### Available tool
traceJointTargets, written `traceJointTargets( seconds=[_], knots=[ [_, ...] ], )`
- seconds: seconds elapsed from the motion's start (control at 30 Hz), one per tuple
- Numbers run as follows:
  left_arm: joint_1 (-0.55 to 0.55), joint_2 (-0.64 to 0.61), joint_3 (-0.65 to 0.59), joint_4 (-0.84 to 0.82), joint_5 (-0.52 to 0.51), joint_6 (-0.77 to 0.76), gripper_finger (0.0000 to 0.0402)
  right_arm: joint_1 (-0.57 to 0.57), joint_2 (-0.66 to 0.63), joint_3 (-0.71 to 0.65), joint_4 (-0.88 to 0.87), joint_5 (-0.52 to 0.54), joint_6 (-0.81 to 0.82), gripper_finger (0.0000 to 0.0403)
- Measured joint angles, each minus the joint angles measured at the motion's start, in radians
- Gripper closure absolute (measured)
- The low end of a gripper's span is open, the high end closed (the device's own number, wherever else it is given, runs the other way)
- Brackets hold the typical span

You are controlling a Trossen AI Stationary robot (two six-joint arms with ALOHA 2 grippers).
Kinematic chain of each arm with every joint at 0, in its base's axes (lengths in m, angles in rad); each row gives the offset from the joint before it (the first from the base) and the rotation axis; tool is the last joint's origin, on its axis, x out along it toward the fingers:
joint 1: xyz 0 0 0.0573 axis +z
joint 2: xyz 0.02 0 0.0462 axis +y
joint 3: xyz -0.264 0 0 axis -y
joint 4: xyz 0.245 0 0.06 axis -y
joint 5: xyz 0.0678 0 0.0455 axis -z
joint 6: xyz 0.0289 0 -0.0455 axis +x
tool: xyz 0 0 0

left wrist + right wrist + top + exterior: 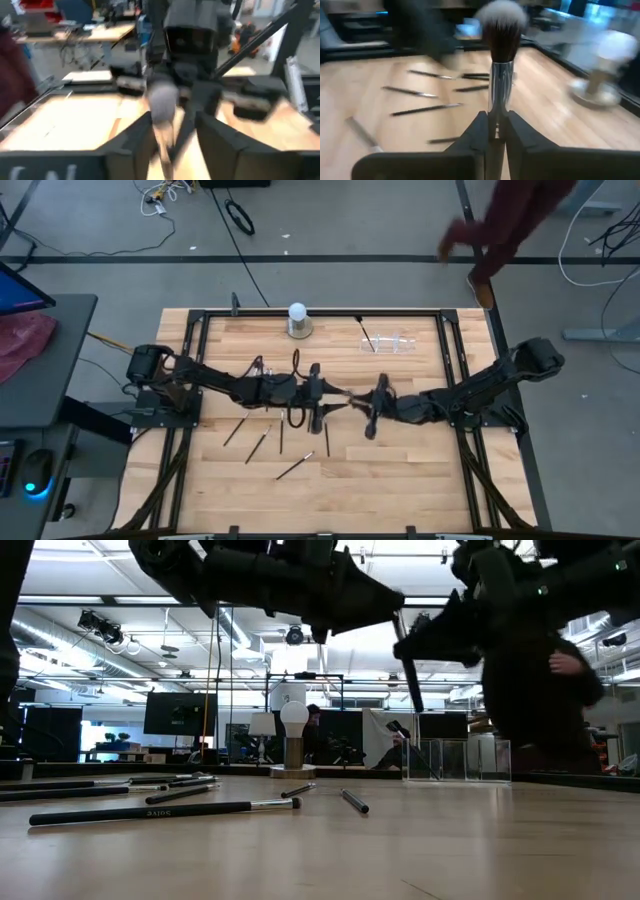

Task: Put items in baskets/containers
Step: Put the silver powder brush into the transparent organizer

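Loose brushes (262, 440): several scattered flat on the tabletop (400, 480) in its near-left part, a silver-ferruled one (296, 466) nearest the near edge.
Right claw (494, 131): mid-tabletop, above the surface, fingers pinched tight on the silver ferrule of a brush (501, 60) whose fluffy pale-tipped head stands beyond them.
Left claw (174, 135): tip to tip with the right one at mid-tabletop, fingers parted on either side of the same brush's head, not pressing it.
Holder (388, 343): clear, toward the far right edge, one brush leaning in it.
Ball lamp (298, 319): at the far edge, mid-width.
Person (510, 225): on the floor beyond the far right corner.
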Motion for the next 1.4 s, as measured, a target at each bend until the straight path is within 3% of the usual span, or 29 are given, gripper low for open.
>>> traceJointTargets(
  seconds=[0.1, 0.23, 0.4, 0.5, 0.7, 0.93, 1.4],
  knots=[
    [-0.004, -0.025, 0.000, -0.109, -0.027, -0.015, 0.0203, -0.042, -0.106, -0.060, -0.002, 0.076, 0.034, 0.0375],
    [-0.004, -0.020, 0.000, -0.135, -0.041, -0.044, 0.0181, -0.130, -0.295, -0.101, -0.054, 0.136, 0.012, 0.0372],
    [-0.004, -0.002, -0.004, -0.135, -0.044, -0.048, 0.0180, -0.322, -0.492, -0.101, -0.239, 0.135, -0.063, 0.0372],
    [-0.004, -0.001, -0.003, -0.131, -0.047, -0.042, 0.0186, -0.487, -0.545, -0.101, -0.370, 0.103, -0.043, 0.0372],
    [-0.004, 0.000, -0.003, -0.129, -0.050, -0.041, 0.0199, -0.781, -0.468, -0.101, -0.418, -0.202, 0.008, 0.0372],
    [-0.003, 0.000, -0.003, -0.128, -0.050, -0.036, 0.0204, -0.902, -0.280, -0.101, -0.252, -0.367, -0.100, 0.0372],
    [-0.002, 0.001, -0.003, -0.129, -0.051, -0.038, 0.0205, -0.965, -0.087, -0.101, -0.224, -0.415, -0.177, 0.0371]
  ],
)
